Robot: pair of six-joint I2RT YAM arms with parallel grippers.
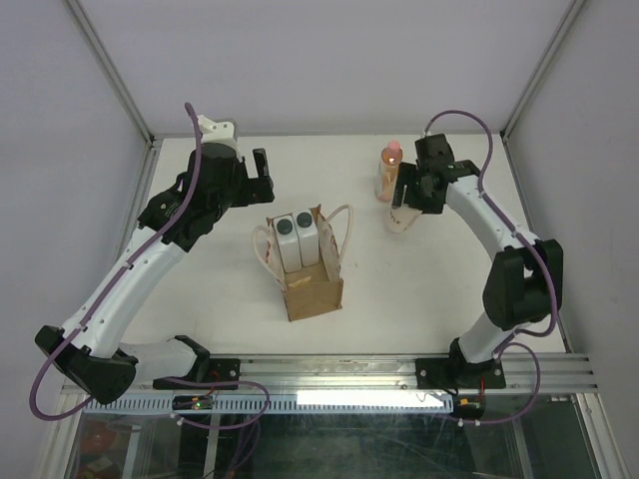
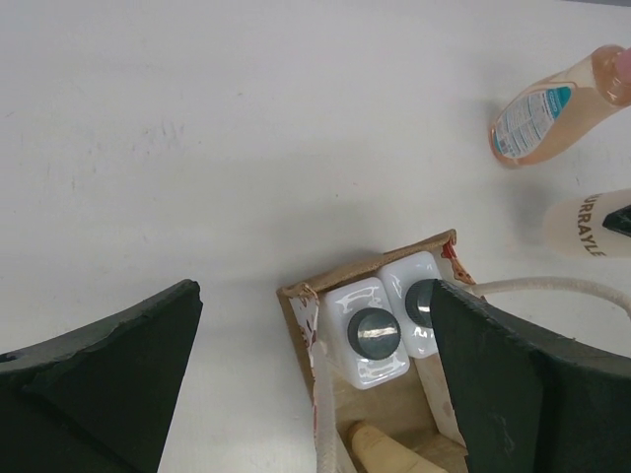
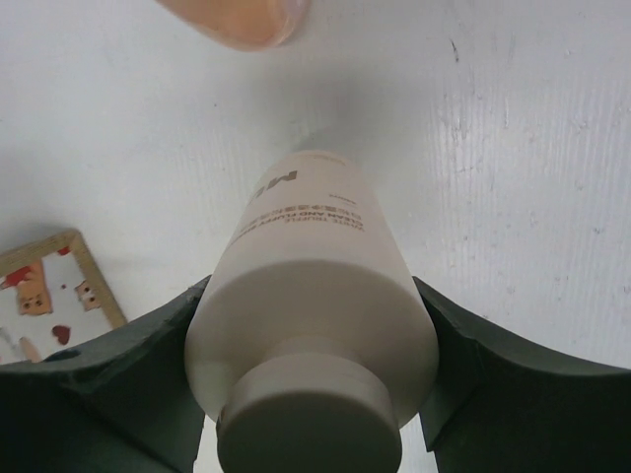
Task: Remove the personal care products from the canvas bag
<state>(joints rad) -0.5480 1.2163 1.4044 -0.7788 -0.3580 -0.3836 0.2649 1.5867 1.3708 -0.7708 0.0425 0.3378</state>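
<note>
**Bag unloading: two bottles out, three items inside**

Pale enclosure walls (image 1: 300,60) stand around a white desk (image 1: 419,299). The canvas bag (image 1: 313,289) is upright at mid-desk with its mouth open upward. All positions below are given from the bag.

- Inside, against the far wall: two white bottles (image 2: 370,340) with dark grey caps up, side by side and touching.
- Far right of the bag: orange bottle (image 1: 388,172), upright on the desk with its pink cap up, and nothing gripping it.
- Right of the bag, just nearer than the orange one: cream bottle (image 3: 315,256), tilted.

Right pincer (image 3: 314,294): one finger presses each side of the cream bottle's body below the cap, so it is clamped on it. The base looks to be at or very near the desk; contact cannot be settled from these views. Judgement: this is the set-down step. The spot keeps the removed items grouped and clear of the bag.

Left pincer (image 2: 314,296): its fingers are spread wide and it holds nothing. It hovers above the bag's far end with its camera looking down on the grey caps. Judgement: it is staged for the next pick, from above, because the bag walls hide the bottle bodies.

Progress is under half. Risks: the two bottles touch, which leaves little room for a finger between them, and the white loop handle (image 1: 344,225) could snag.
</note>
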